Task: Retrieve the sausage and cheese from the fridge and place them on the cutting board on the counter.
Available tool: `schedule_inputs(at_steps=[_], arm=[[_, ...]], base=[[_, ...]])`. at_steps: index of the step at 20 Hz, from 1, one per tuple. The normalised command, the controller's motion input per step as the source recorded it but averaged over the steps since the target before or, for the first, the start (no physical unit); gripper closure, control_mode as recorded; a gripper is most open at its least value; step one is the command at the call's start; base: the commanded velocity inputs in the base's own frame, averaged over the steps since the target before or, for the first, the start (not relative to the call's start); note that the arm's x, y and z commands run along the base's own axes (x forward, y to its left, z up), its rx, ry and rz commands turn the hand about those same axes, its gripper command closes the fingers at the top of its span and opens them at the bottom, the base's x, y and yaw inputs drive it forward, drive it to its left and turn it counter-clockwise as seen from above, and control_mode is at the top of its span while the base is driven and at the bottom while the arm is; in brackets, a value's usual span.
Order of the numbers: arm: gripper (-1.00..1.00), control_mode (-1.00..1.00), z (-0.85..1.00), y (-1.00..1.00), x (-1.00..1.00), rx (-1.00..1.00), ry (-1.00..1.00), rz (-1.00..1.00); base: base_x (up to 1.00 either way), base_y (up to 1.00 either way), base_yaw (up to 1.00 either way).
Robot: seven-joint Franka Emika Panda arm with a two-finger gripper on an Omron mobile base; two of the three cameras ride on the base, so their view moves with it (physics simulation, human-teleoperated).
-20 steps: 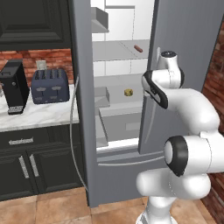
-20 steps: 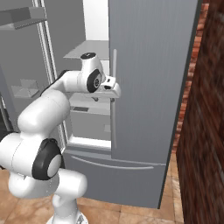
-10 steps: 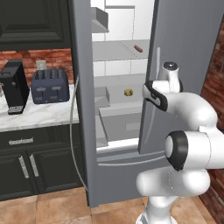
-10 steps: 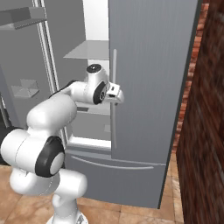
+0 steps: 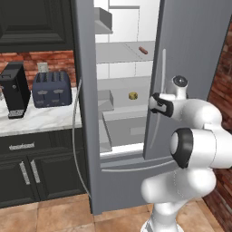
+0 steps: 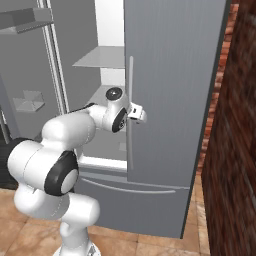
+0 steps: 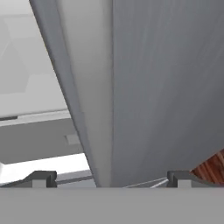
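i'm seeing my gripper (image 7: 109,177) spread wide and carrying nothing, its tips straddling the edge of the right door (image 7: 166,87) of the fridge (image 5: 122,181). inside, the sausage (image 5: 143,50) is lying on an upper shelf, the cheese (image 5: 132,95) sitting on the shelf below.

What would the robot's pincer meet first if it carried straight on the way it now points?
Most likely the fridge's right door: the open pincer faces that door's inner edge close ahead, though depth is hard to judge.
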Motion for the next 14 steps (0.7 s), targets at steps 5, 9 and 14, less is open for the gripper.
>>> schedule_inputs(at_steps=[5, 9, 14], arm=[[-1.0, -1.0, 0.0, -0.13, 0.38, 0.0, -0.02, 0.01], [-1.0, -1.0, 0.0, 0.0, 0.21, 0.02, 0.0, 0.02], [-1.0, -1.0, 0.0, 0.0, 0.06, 0.04, 0.0, 0.03]], base=[[0.0, 0.0, 0.0], [0.0, 0.0, 0.0], [0.0, 0.0, 0.0]])
